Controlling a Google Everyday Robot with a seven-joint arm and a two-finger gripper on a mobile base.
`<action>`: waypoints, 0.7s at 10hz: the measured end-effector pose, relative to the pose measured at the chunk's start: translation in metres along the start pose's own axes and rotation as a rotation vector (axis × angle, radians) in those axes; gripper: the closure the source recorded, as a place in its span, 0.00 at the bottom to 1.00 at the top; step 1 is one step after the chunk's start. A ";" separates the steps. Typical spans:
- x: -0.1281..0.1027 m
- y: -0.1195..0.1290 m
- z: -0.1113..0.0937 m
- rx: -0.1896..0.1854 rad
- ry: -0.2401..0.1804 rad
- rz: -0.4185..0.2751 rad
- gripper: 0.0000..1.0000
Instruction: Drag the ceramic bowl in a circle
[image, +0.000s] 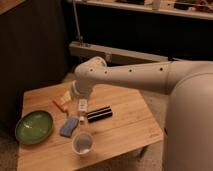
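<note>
Reaching for the ceramic bowl (34, 127) looks like the job right now. The green bowl sits at the lower left of the frame, near the left edge of the desk (131, 126). Nothing is touching it. The gripper (82, 111) hangs down in the middle of the frame, over the middle of the desk, well apart from the bowl. Its fingers are spread, with nothing in them.

To do this well, I think the gripper should go left and come down on the bowl's rim or just inside it. Then it should press softly and slide the bowl round slowly. The bowl should stay flat on the desk the whole way. The bowl is close to the desk's edge, so the circle should go toward the middle, or the bowl may fall off.

Other things are close by. A blue pad (69, 127) lies just right of the bowl, between the bowl and the gripper. It could get pushed when the gripper moves over or when the bowl slides. A white cup (82, 143) stands near the front edge and could tip. A black bar (100, 114) lies just right of the gripper. Some yellow and orange packs (62, 100) lie to the left of it. The big white arm (130, 76) comes in from the right.
</note>
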 end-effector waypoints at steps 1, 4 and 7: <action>0.000 -0.001 0.001 -0.001 0.001 0.003 0.20; -0.012 -0.004 0.031 -0.102 0.028 0.004 0.20; -0.028 0.010 0.079 -0.161 0.132 -0.026 0.20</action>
